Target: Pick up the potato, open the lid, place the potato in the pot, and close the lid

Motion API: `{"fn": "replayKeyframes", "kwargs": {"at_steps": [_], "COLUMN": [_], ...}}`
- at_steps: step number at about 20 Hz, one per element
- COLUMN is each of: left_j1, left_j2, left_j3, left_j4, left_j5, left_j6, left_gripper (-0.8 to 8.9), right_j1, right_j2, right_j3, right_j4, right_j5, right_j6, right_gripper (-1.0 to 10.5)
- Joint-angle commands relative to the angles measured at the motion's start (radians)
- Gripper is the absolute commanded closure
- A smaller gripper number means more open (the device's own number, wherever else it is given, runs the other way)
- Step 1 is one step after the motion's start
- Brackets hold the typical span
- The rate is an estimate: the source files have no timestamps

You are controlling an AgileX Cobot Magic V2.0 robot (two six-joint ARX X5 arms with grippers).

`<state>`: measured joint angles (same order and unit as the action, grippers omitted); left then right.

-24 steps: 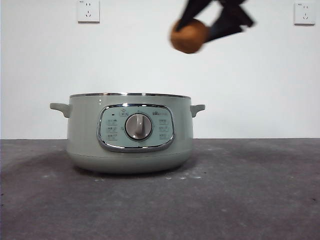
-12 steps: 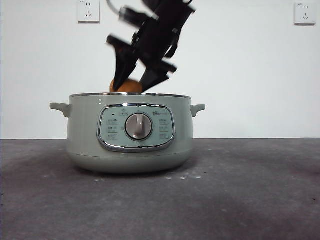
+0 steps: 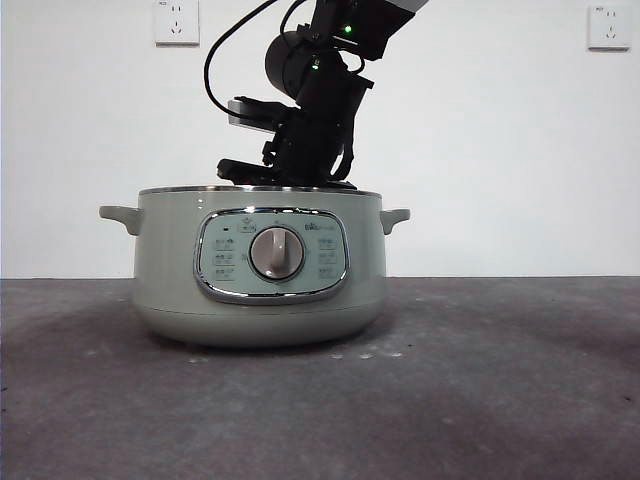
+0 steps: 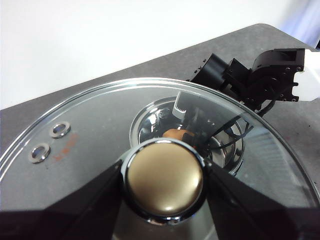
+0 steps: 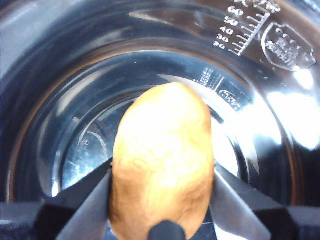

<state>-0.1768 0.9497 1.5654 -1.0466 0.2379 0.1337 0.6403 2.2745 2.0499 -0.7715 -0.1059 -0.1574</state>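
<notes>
Sage-green and lidless, the pot (image 3: 260, 270) is standing on the grey table (image 3: 500, 400). The right gripper (image 5: 162, 200) is reaching down inside the pot's shiny bowl, its jaws clamping the potato (image 5: 162, 167) on both sides, the potato hanging above the bowl's floor. The left gripper (image 4: 164, 182) is holding the lid (image 4: 100, 125) by its knob (image 4: 164, 177), above the pot.

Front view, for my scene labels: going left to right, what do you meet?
Pot's left handle → left wall socket → silver dial → pot's right handle → right wall socket. The right pincer reaching into the pot overlaps it, so it is left out.
</notes>
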Motion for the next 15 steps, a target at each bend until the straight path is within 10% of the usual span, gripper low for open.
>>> {"fn": "replayKeyframes", "kwargs": {"at_steps": [1,12,15], "left_j1": [0.001,0.0,-0.001], "left_j2": [-0.005,0.031,0.081], "left_j3": [0.013,0.013,0.013], "left_j4": [0.046,0.1,0.11], "left_j5": [0.005,0.054,0.058], "left_j6": [0.006,0.004,0.006], "left_gripper": [8.21,8.21,8.21], "right_j1": [0.002,-0.071,-0.106], "right_j2": [0.015,-0.376,-0.463], "right_j3": [0.008,0.087,0.087], "right_j4": [-0.014,-0.355,-0.471], "right_j5": [0.001,-0.096,-0.275], "right_j6": [-0.003,-0.013,-0.039], "right_gripper": [6.0,4.8,5.1]}}
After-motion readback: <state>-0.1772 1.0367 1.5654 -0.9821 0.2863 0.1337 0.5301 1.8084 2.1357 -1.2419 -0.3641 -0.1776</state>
